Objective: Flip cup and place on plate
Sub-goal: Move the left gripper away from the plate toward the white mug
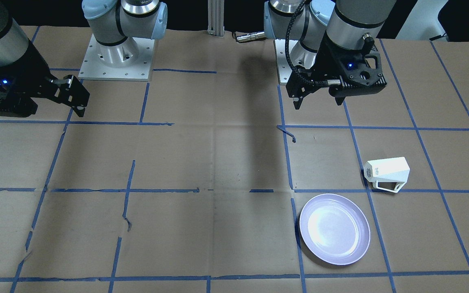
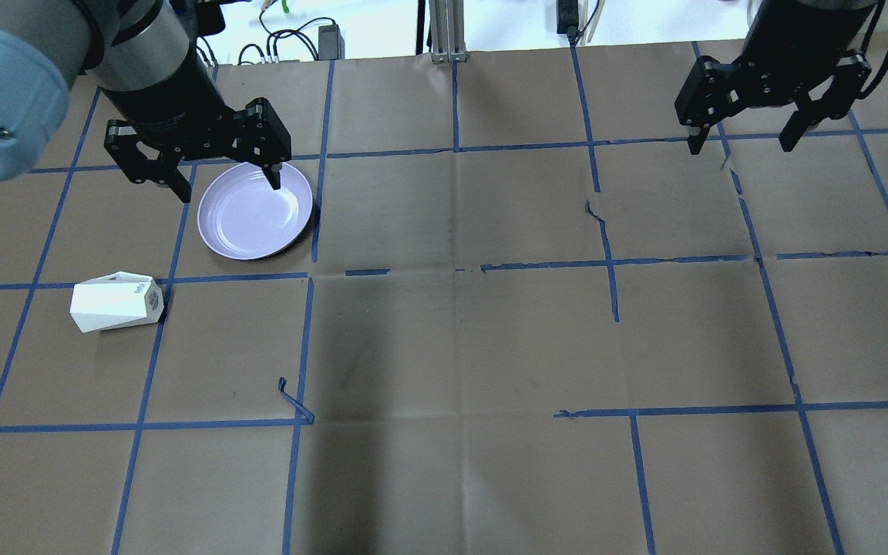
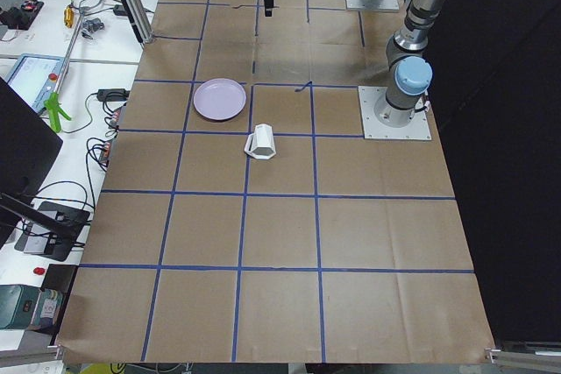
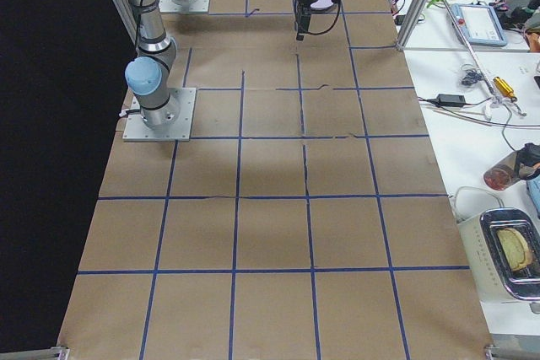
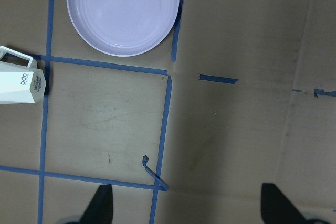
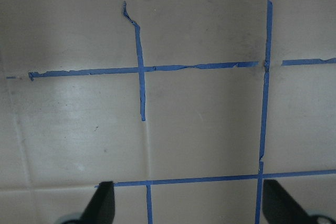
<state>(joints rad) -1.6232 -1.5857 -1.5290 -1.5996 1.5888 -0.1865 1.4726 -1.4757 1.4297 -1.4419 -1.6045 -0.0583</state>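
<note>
Desk [image 1: 218,162]: we see brown paper gridded with blue tape.
Cup [image 1: 386,172]: we find it lying on its side on the robot's left half, near the plate but not touching it.
Plate [image 1: 334,229]: flat on the desk.
Left tool [image 2: 229,187]: released, fingers spread, raised above the desk.
Right tool [image 2: 739,147]: released, raised, well apart from both.

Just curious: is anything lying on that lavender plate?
Nothing: the plate is bare across its whole face. The cup lies on its side beside it, apart. What is beneath the plate is hidden.

Robot lab: taped-grid table [image 3: 377,234], side bench [image 3: 74,151] w/ cables [image 4: 447,99].
</note>
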